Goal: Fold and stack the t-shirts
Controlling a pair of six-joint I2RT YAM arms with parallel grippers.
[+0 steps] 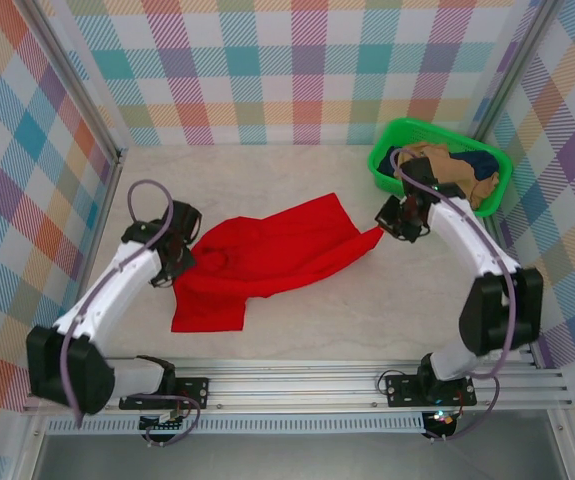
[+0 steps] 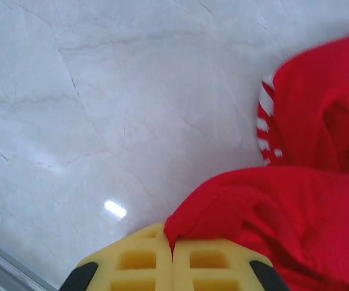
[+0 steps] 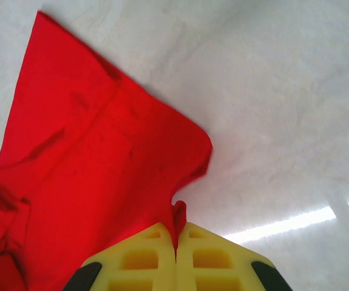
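I see my right end effector point(image 3: 176, 241), yellow jaws pressed together, pinching a corner of the red t-shirt point(image 3: 89, 176), which spreads leftward across the pale marbled surface point(image 3: 283, 91).

Bright, even light; perhaps slightly blurred

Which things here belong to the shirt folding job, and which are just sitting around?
For the job:
red t-shirt, pinched by left gripper and right gripper
tan t-shirt and navy t-shirt, both in the green basket

Just there:
green basket
table

Soft matt red cloth t-shirt point(image 1: 267, 255), glossy marble-look table point(image 1: 367, 300), green plastic basket point(image 1: 392, 140)
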